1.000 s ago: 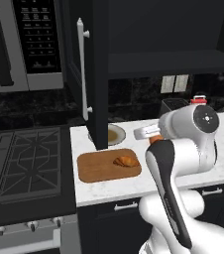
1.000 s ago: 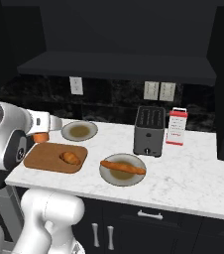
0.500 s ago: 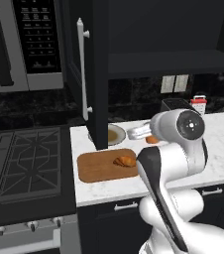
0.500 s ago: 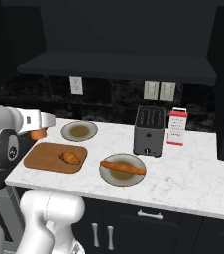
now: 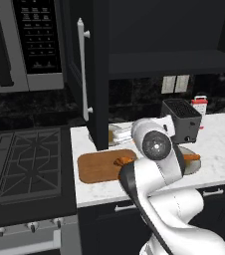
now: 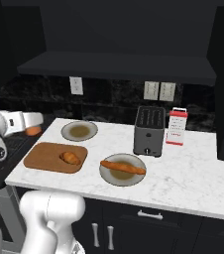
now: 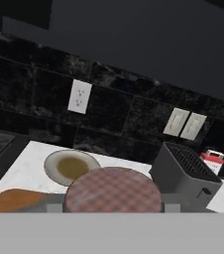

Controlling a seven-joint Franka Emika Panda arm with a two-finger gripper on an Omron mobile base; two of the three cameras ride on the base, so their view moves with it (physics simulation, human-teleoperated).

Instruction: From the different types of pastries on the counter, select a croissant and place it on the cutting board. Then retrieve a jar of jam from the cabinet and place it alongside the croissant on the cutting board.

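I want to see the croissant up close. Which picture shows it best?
The right base view shows it best: the croissant lies whole on the cutting board, with nothing in front of it. In the left base view the robot's arm hides part of it, though much of it still shows. In the hand view I cannot make it out.

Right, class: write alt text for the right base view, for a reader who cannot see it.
A croissant lies on a wooden cutting board on a white marbled counter. Beside it, a grey plate holds a long pastry; behind stand a toaster and another plate.
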